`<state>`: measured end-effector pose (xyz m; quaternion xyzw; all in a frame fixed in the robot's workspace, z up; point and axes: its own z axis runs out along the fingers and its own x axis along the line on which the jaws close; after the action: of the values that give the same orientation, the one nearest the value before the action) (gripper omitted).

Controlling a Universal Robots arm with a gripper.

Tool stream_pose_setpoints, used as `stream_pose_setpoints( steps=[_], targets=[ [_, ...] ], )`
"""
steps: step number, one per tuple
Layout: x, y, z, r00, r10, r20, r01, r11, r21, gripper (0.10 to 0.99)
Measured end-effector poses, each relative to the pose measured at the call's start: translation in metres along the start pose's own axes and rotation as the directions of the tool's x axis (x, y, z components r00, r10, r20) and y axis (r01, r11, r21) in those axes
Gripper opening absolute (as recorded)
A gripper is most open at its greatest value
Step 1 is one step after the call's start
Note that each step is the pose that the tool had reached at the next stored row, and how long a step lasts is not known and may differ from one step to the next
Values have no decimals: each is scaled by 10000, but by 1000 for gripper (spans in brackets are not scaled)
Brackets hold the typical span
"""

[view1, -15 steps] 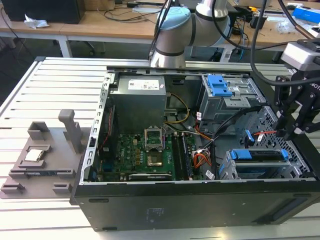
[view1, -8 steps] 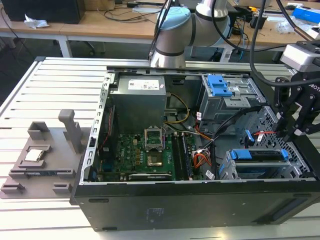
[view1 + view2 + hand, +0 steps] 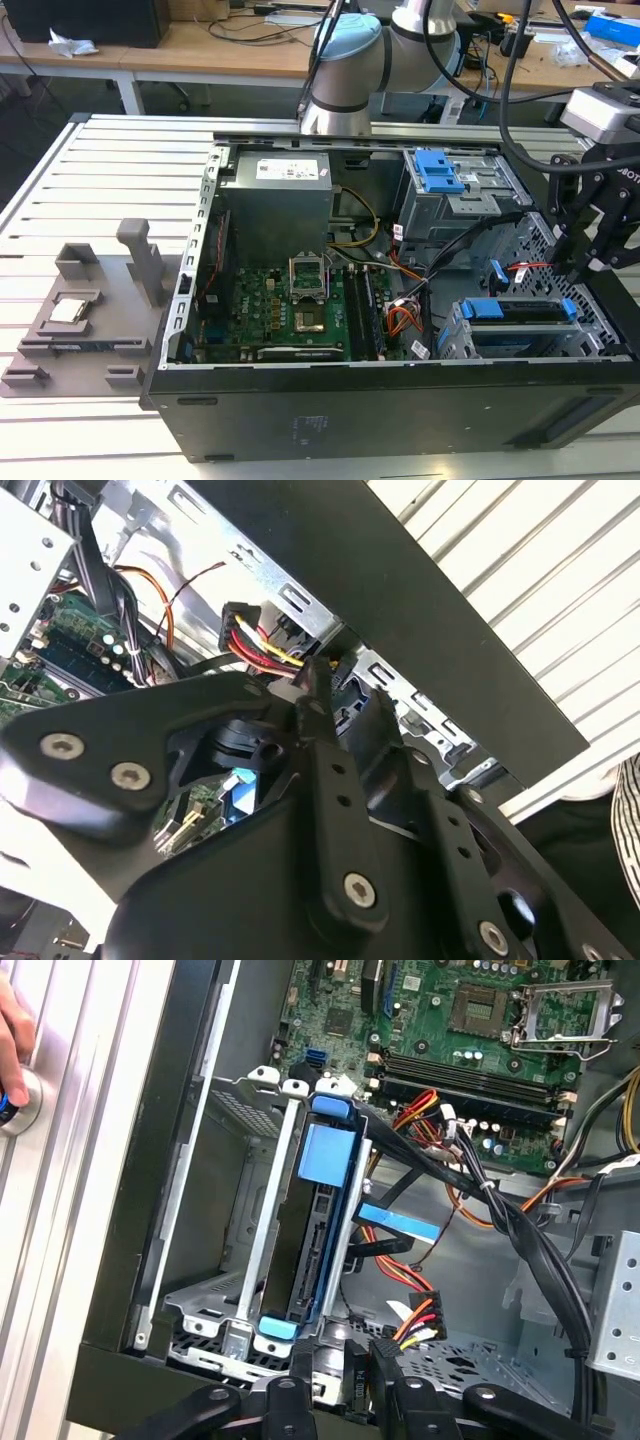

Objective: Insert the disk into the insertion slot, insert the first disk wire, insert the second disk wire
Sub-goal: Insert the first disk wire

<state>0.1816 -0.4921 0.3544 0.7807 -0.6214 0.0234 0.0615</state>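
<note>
Gripping state: gripper (image 3: 350, 1384) fingers part open by black disk wire connector (image 3: 359, 1392) with red, yellow, black leads (image 3: 421, 1322) | disk (image 3: 311, 1250) sits in insertion slot (image 3: 262, 1260), blue carrier (image 3: 328, 1150) framing it | connector lies near disk port edge, apart from it

disk (image 3: 314, 1252): grey, blue carrier, seated in insertion slot (image 3: 265, 1210) | slot: grey metal cage | red-yellow-black wire plug (image 3: 418, 1322): near disk, unconnected

The letters BOT can be made out on the gripper. White label (image 3: 290, 170) on the power supply (image 3: 275, 215) and pale sticker (image 3: 310, 432) on the computer case (image 3: 400, 410) carry print, too small to tell.
</note>
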Motion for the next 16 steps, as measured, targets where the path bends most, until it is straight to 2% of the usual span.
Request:
stream_pose_setpoints(
  steps=[3,16],
  targets=[
    [0,0,-1,10000,0,-8,0,10000,-2,173],
    [0,0,0,10000,0,-27,0,10000,-6,169]
  ],
)
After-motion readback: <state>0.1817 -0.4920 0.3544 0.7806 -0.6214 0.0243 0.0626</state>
